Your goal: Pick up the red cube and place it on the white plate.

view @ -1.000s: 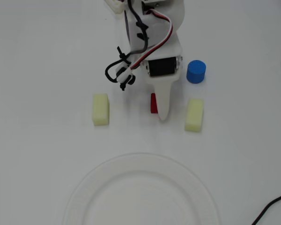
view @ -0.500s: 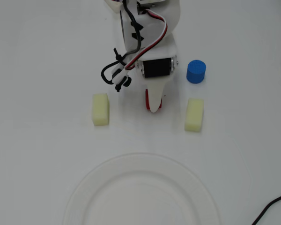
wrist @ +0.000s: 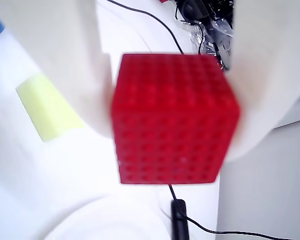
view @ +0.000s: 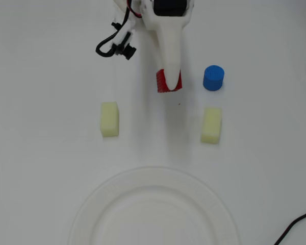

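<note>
One red cube (view: 169, 82) sits pinched between the white gripper's (view: 169, 81) two fingers above the table (view: 46, 168), beside one blue cylinder (view: 213, 77), with two pale yellow blocks (view: 109, 119) nearer one white plate (view: 153, 209); no writing is readable

Overhead view: cube (view: 169, 81) between fingers (view: 169, 69), cylinder (view: 213, 77) right.

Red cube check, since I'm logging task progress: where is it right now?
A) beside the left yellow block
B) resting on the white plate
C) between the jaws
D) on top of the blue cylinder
C: the wrist view shows the red cube clamped between the two white jaws, and overhead it sits at the gripper tip, far from the white plate.
</note>
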`<action>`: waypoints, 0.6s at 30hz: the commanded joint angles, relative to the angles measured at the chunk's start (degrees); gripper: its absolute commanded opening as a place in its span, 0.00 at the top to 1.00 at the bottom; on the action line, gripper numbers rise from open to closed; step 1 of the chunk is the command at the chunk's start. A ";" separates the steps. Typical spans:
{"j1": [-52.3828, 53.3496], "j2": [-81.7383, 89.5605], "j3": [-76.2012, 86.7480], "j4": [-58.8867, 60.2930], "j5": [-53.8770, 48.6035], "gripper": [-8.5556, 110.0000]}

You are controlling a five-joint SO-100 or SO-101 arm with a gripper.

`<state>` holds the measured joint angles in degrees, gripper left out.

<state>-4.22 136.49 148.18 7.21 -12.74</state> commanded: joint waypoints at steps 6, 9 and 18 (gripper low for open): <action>3.34 -8.35 -4.22 -15.38 -3.78 0.93; 4.92 -16.96 -12.39 -15.56 -0.35 0.93; 4.83 -38.50 -30.23 -15.47 5.98 0.93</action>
<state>0.62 102.04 124.10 -7.12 -8.35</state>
